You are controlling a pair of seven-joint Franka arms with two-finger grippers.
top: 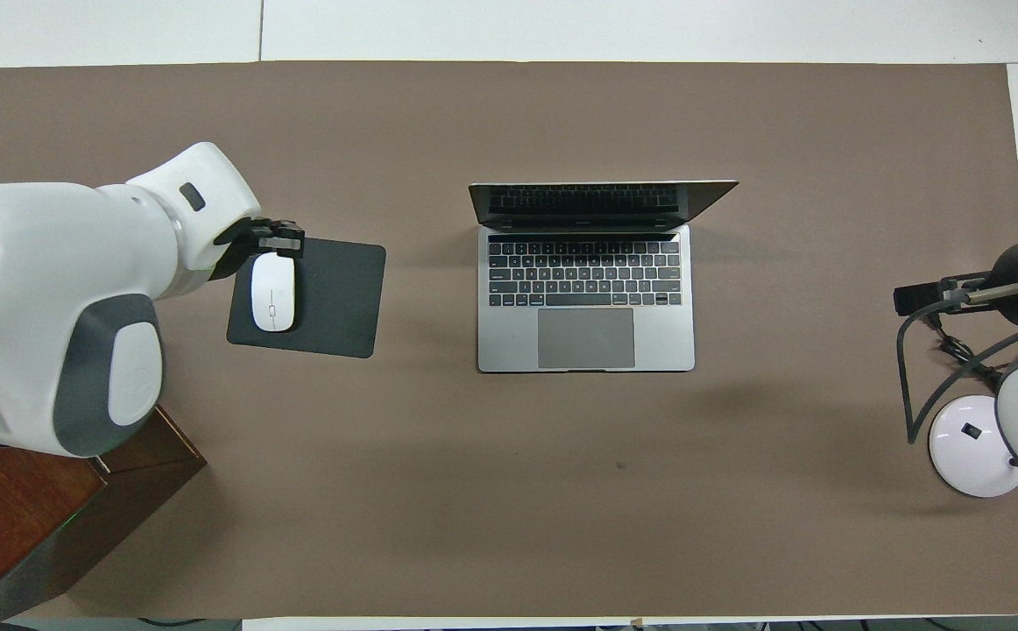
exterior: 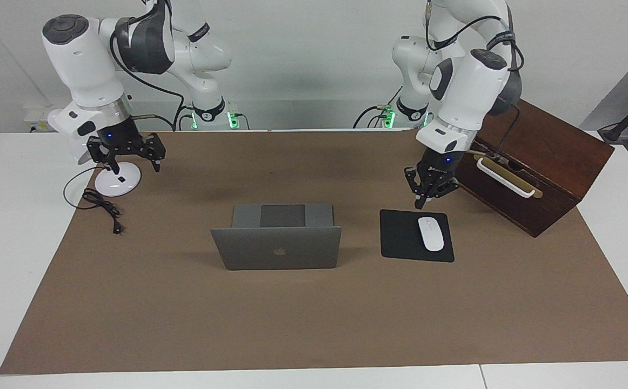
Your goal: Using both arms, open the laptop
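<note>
The silver-grey laptop (exterior: 276,249) (top: 586,337) stands in the middle of the brown mat with its lid raised upright, logo facing away from the robots, keyboard and trackpad showing. My left gripper (exterior: 420,203) (top: 278,237) is shut and holds nothing. It hangs in the air over the mouse pad's edge farthest from the robots, well clear of the laptop. My right gripper (exterior: 134,165) (top: 914,298) waits open and empty over the mat, beyond the white round base at the right arm's end of the table.
A black mouse pad (exterior: 400,237) (top: 334,289) with a white mouse (exterior: 431,233) (top: 272,292) lies beside the laptop, toward the left arm's end. A brown wooden box (exterior: 530,156) with a white handle stands past it. A white round base (exterior: 117,182) (top: 973,443) and black cable (exterior: 103,208) lie at the right arm's end.
</note>
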